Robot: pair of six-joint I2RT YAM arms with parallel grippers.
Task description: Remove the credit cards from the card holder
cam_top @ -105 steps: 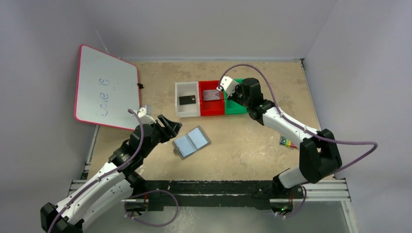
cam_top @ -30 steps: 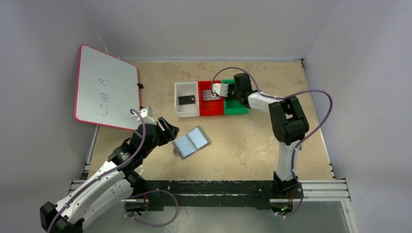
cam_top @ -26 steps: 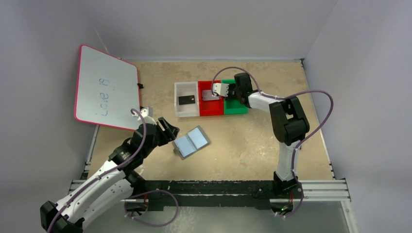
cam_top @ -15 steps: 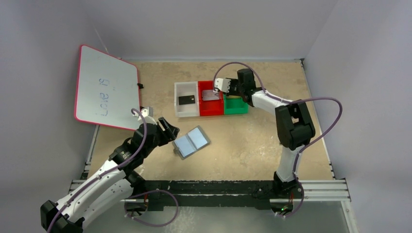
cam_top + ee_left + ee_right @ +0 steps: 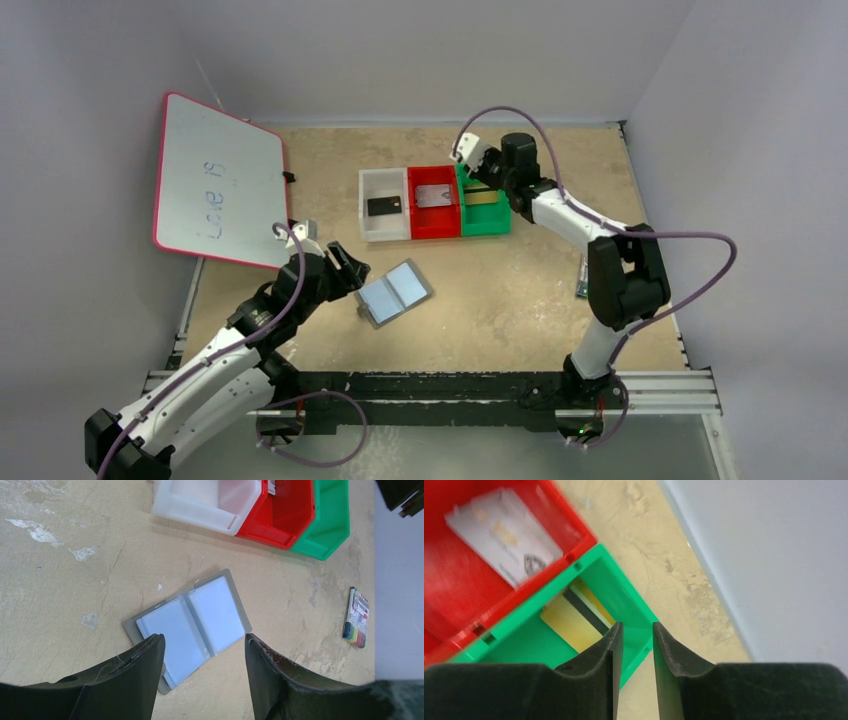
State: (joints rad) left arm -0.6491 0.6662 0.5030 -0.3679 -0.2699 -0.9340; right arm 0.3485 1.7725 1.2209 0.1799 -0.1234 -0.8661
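The grey card holder (image 5: 394, 293) lies open on the table, its bluish pockets (image 5: 192, 622) facing up. My left gripper (image 5: 345, 272) hovers open just left of it, its jaws (image 5: 202, 640) wide apart above the holder's near edge, with nothing between them. The credit cards lie in trays: a black one (image 5: 385, 206) in the white tray, a silvery one (image 5: 434, 195) in the red tray, a gold one (image 5: 482, 197) in the green tray (image 5: 487, 228). My right gripper (image 5: 483, 180) hangs over the green tray's far end. Its jaws (image 5: 635, 627) stand a little apart and hold nothing, above the gold card (image 5: 569, 617).
The white (image 5: 385, 235), red (image 5: 435, 232) and green trays stand side by side at the back middle. A whiteboard (image 5: 215, 180) leans at the far left. A marker pack (image 5: 356, 617) lies at the right, partly behind my right arm in the top view.
My right gripper has risen and drawn back to the right from the border between the red and green trays, uncovering the gold card in the green tray. The left arm and the card holder have not moved.
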